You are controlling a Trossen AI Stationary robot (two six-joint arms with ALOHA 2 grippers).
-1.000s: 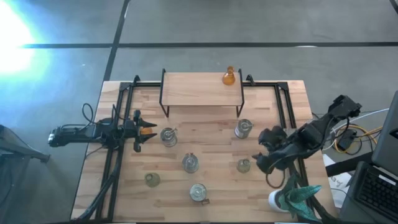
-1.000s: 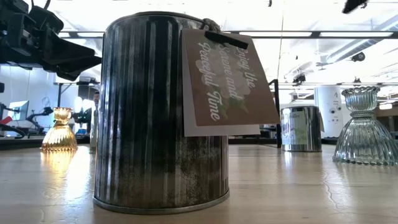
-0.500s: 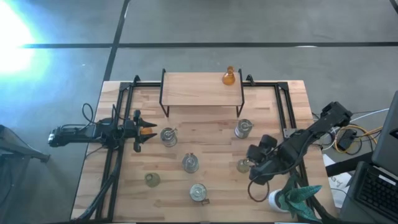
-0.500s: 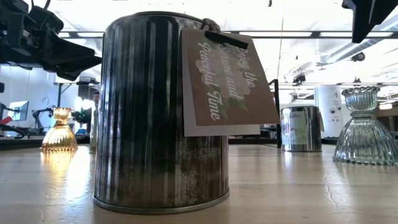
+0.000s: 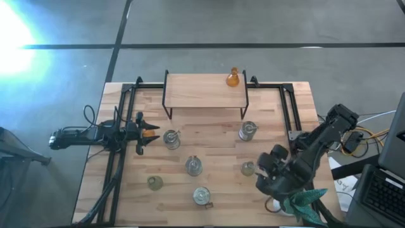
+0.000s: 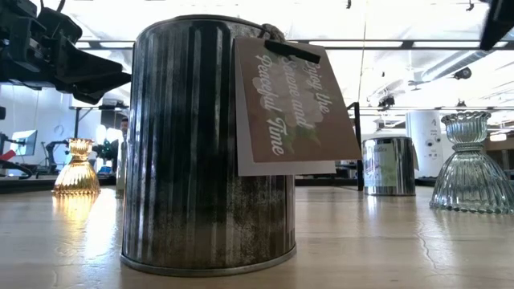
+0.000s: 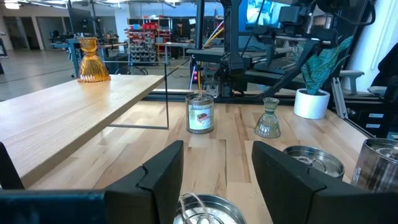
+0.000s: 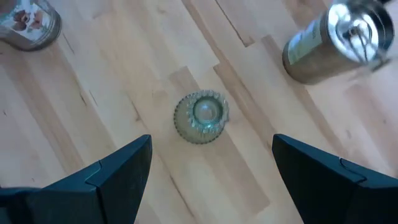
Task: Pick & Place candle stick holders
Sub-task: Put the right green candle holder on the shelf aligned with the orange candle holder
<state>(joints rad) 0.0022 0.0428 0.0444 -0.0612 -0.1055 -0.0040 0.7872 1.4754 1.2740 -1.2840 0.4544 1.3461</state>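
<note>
My right gripper (image 5: 266, 172) is open and hangs above the table by a pale green bulb-shaped holder (image 5: 248, 168). In the right wrist view the holder (image 8: 201, 116) stands upright on the table ahead of my open gripper (image 8: 211, 143), which does not touch it. My left gripper (image 5: 144, 134) is open at the table's left, and nothing is between its fingers in the left wrist view (image 7: 214, 162). An amber holder (image 5: 233, 78) stands on the raised shelf. Another amber holder (image 6: 76, 167) stands on the table. A second green holder (image 5: 155, 183) is at the near left. Several silvery jars (image 5: 193, 166) stand in between.
A wooden shelf (image 5: 205, 95) on black wire legs stands at the far middle. Black rails (image 5: 120, 164) run along both sides. A teal spiky object (image 5: 307, 201) on a white base sits at the near right corner, close to my right arm. A tagged jar (image 6: 209, 144) stands near the front edge.
My right gripper has gone toward the table's near edge, from beside the right rail to a place next to the right green holder. The holders and jars have stayed where they were.
</note>
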